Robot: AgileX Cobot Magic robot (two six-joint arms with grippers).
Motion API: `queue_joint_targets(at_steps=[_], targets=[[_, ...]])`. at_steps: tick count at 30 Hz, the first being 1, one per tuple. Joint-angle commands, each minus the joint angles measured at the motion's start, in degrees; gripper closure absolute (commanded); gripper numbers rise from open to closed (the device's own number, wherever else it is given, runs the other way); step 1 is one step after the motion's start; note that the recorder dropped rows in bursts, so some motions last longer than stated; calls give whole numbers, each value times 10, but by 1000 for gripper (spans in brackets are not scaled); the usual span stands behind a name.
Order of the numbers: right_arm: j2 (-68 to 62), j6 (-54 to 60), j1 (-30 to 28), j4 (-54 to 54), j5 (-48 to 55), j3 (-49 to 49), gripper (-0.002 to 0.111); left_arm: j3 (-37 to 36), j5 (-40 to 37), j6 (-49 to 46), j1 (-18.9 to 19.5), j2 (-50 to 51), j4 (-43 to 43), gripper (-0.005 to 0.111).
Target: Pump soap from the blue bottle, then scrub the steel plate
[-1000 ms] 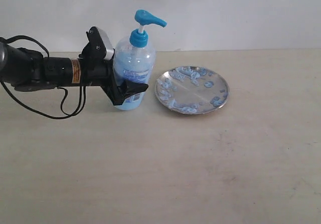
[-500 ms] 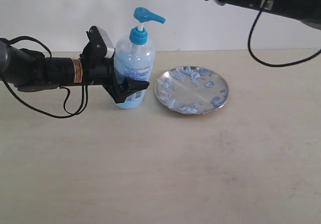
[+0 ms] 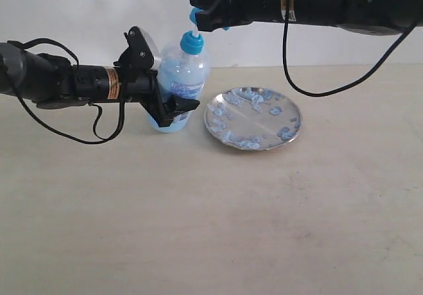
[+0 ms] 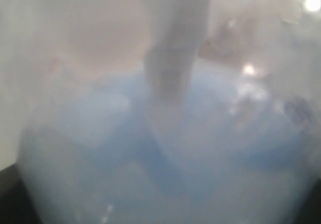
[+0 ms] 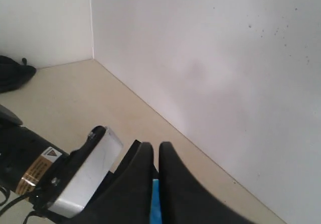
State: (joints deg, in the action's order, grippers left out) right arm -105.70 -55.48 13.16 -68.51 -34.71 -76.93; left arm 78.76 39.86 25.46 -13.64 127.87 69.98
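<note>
Outside, we see the left tool (image 3: 162, 86) clamped around the blue bottle (image 3: 184, 70), just beside the steel plate (image 3: 253, 118) on the counter (image 3: 211, 215); the right tool (image 3: 199, 20) meets the pump head (image 3: 192, 15). The left wrist shows only blurred soap (image 4: 160, 163). The right wrist shows 2 fingers (image 5: 173, 184) pressed together
</note>
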Motion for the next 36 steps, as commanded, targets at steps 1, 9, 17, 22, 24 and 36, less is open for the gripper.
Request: queue_joint_targets(at_steps=[1, 9, 17, 22, 24, 36], targets=[[-2, 2, 1, 4, 21, -4, 107, 9, 20, 5, -4, -7, -16, 103], [-11, -25, 1, 2, 62, -4, 107, 9, 21, 5, -4, 2, -16, 103], [-49, -42, 1, -10, 56, -4, 107, 9, 21, 5, -4, 2, -16, 103], [-63, -55, 1, -18, 57, -4, 107, 9, 31, 5, -4, 2, -16, 103], [-64, -65, 1, -36, 57, -4, 107, 9, 36, 3, -4, 2, -16, 103], [-91, -152, 1, -137, 90, -4, 107, 19, 51, 3, -4, 2, -16, 103]])
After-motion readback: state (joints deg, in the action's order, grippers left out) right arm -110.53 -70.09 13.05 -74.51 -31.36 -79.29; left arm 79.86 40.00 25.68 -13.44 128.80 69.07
